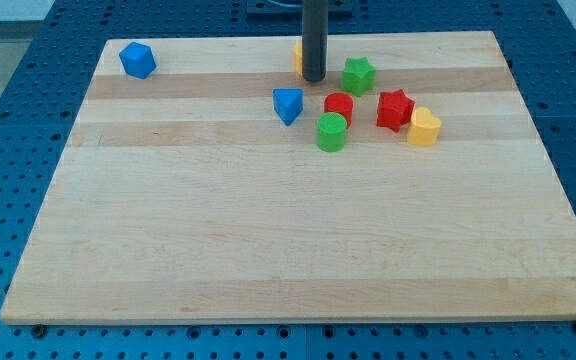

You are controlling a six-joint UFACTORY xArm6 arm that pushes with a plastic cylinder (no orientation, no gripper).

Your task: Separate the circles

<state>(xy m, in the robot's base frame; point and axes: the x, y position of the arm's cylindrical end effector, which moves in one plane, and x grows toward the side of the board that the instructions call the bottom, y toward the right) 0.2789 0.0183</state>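
Note:
The red circle block (339, 105) and the green circle block (332, 132) touch each other near the board's top middle, the green one just below the red. My tip (313, 79) rests on the board up and to the left of the red circle, a short gap away. A blue triangular block (288, 104) lies left of the red circle, just below my tip. A green star (358, 74) lies right of my tip.
A red star (395, 109) and a yellow block (424, 127) lie right of the circles. A yellow block (297, 57) is mostly hidden behind the rod. A blue block (137, 60) sits at the wooden board's (268, 240) top left corner.

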